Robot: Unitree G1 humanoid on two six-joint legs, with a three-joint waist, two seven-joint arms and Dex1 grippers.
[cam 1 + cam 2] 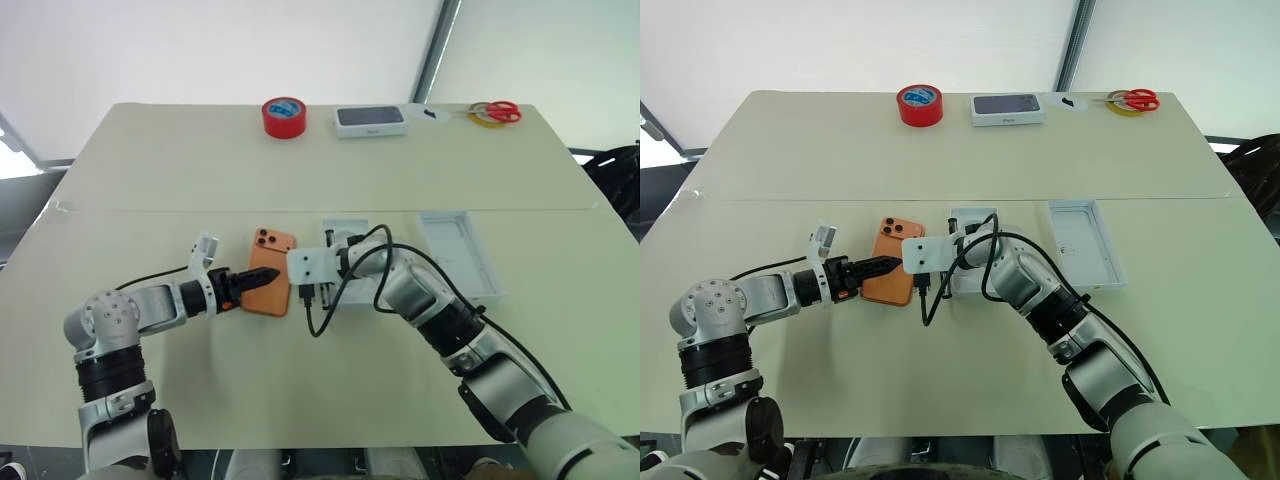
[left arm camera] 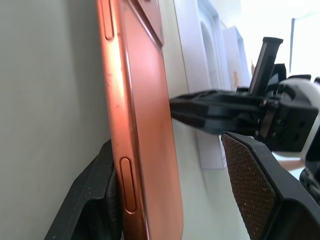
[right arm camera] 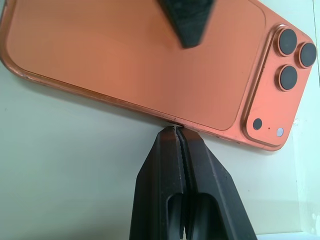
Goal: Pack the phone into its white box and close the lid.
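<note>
- I can read no text, brand or number anywhere in front of me.
- The back of the phone (image 3: 135, 55) is plain orange, with no logo I can make out.
- The sealed box (image 1: 370, 121) at the far edge of the worktop (image 1: 320, 160) has marks too small to read.

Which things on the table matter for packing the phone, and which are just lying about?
For the job:
phone
white box, mostly behind the right arm
lid
left gripper
right gripper

Lying about:
red tape roll
sealed box
scissors
</note>
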